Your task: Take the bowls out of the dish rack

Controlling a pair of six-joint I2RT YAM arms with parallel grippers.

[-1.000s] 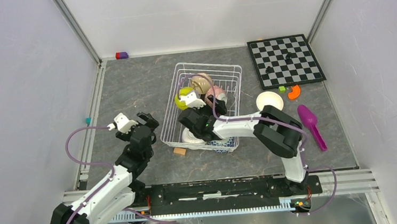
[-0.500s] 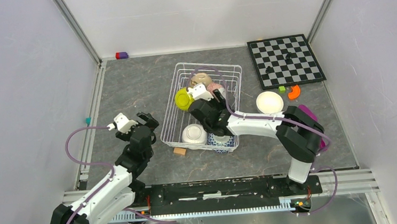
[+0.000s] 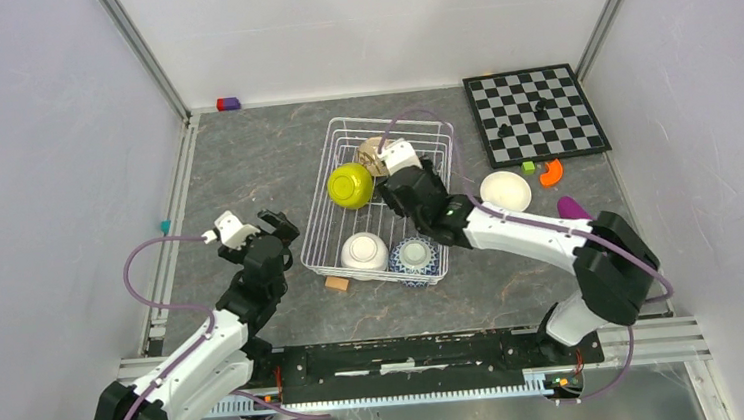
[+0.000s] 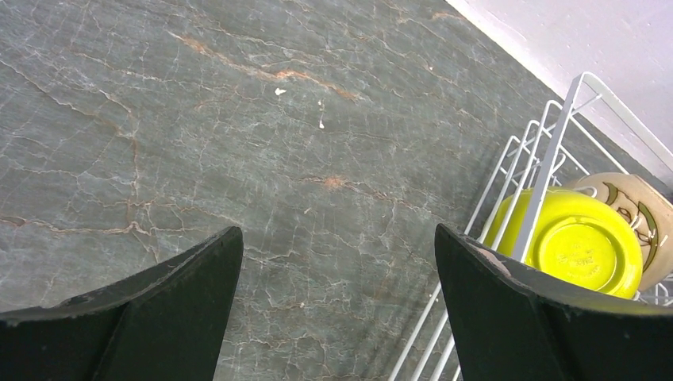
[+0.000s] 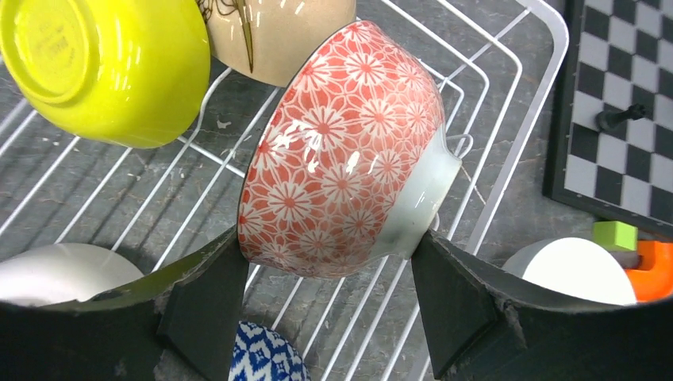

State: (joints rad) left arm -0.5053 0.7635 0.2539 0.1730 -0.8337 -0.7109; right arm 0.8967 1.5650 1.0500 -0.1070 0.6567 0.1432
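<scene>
Now pink floral bowl (image 5: 349, 155) at centre of right wrist view, on its side in dish rack (image 3: 439, 134), rim toward left, base right. Right tool (image 5: 329, 305) spread, fingers straddling bowl, contact unclear. Left tool (image 4: 333, 317) spread over bare surface (image 4: 198, 119), farther off. Yellow-green bowl (image 5: 103, 67) upper left.

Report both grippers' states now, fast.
Left gripper: open, empty, over bare table.
Right gripper: fingers bracket the red floral bowl; grip cannot be told.
</scene>
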